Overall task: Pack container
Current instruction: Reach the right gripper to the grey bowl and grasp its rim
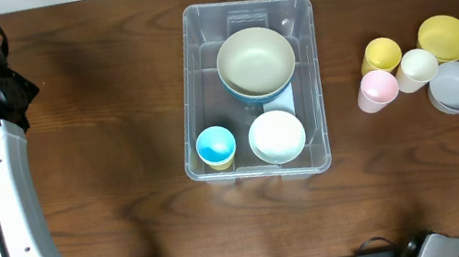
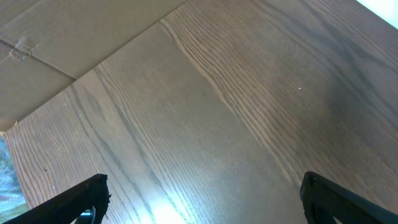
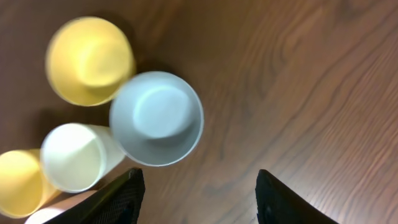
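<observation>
Overhead, container (image 1: 199, 78) part-filled; left end effector (image 2: 204, 190) spread; right end effector (image 3: 199, 186) apparently apart

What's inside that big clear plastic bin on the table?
The clear plastic bin holds a large cream bowl nested in a blue bowl showing only its rim, a white bowl and a small blue cup. Whatever lies beneath the bowls is hidden.

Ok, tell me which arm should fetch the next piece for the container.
Right. The right gripper hangs open close by the grey bowl, which sits with the loose cups right of the container. The left gripper is over bare table, far left.
</observation>
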